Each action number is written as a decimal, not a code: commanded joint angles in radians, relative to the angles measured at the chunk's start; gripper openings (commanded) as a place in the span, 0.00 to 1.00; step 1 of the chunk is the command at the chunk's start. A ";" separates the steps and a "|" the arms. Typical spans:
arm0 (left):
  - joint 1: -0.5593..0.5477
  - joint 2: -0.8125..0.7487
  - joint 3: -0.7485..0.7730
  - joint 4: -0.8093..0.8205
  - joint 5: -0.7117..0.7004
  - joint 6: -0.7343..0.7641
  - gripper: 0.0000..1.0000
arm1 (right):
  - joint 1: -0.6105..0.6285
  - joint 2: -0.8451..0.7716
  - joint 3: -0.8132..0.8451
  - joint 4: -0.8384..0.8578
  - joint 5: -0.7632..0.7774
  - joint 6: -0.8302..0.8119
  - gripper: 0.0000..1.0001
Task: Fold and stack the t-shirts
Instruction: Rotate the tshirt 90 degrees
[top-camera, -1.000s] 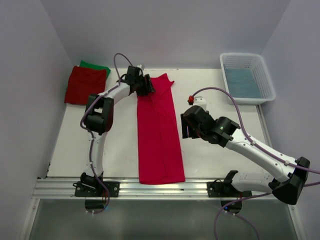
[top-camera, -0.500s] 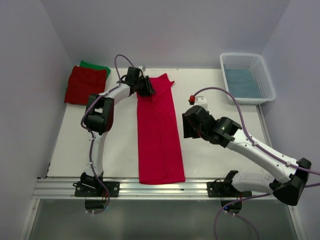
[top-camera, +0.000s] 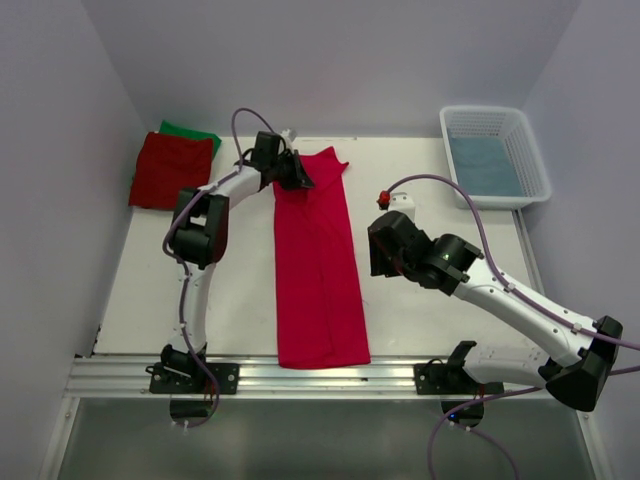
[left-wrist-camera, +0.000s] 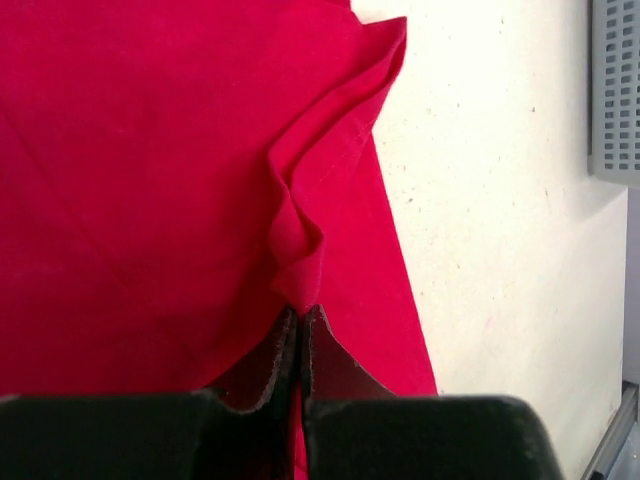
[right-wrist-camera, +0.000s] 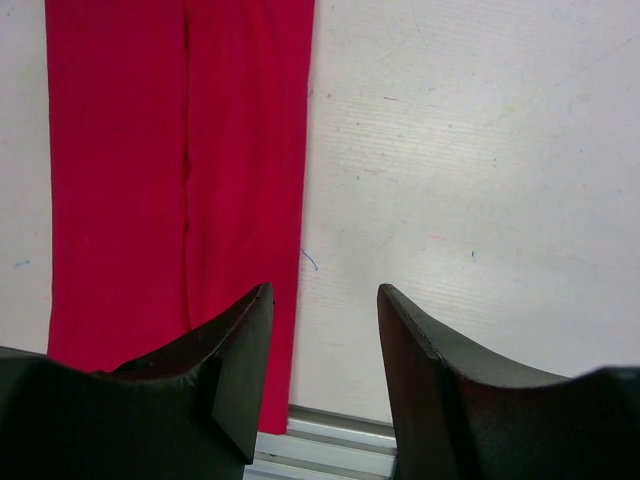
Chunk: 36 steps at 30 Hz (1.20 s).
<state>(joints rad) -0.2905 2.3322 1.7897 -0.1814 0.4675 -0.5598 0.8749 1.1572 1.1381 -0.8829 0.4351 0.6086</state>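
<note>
crimson-pink t-shirt (top-camera: 318, 270): folded to a long narrow strip, flat on the worktop (top-camera: 230, 290). It runs from the middle of the near edge up toward the far edge. A lengthwise fold line shows in the right wrist view. The far end is rumpled, with one corner sticking out to the right.
right gripper (right-wrist-camera: 322, 295): arm comes in from the near right corner with the elbow bent. The head is over bare worktop just right of the strip's right edge. Jaws partway apart, nothing between them (no cloth contact visible).
left gripper (left-wrist-camera: 300, 312): arm stretched out to the strip's far end. Jaws pinched together on a raised ridge of the crimson cloth.
dark red t-shirt (top-camera: 170, 170): folded square, far left corner.
green t-shirt (top-camera: 192, 131): under the dark red one; only a sliver at its far side shows.
basket (top-camera: 495, 112): white lattice, far right corner, bluish cloth (top-camera: 483, 165) inside. Cut off at the frame edge in the left wrist view.
right fingertips: well above the worktop, not touching it.
</note>
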 joint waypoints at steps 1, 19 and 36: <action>-0.013 0.032 0.085 -0.032 0.069 0.043 0.00 | -0.005 -0.021 -0.005 0.021 0.019 -0.001 0.50; -0.030 0.067 0.080 -0.059 0.224 0.095 0.09 | -0.005 -0.013 -0.009 0.025 0.016 -0.003 0.50; -0.058 -0.056 -0.025 0.048 0.303 0.101 0.82 | -0.005 -0.007 -0.014 0.027 0.017 0.000 0.60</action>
<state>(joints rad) -0.3355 2.3764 1.7969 -0.1726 0.7631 -0.4839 0.8738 1.1572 1.1248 -0.8791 0.4332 0.6083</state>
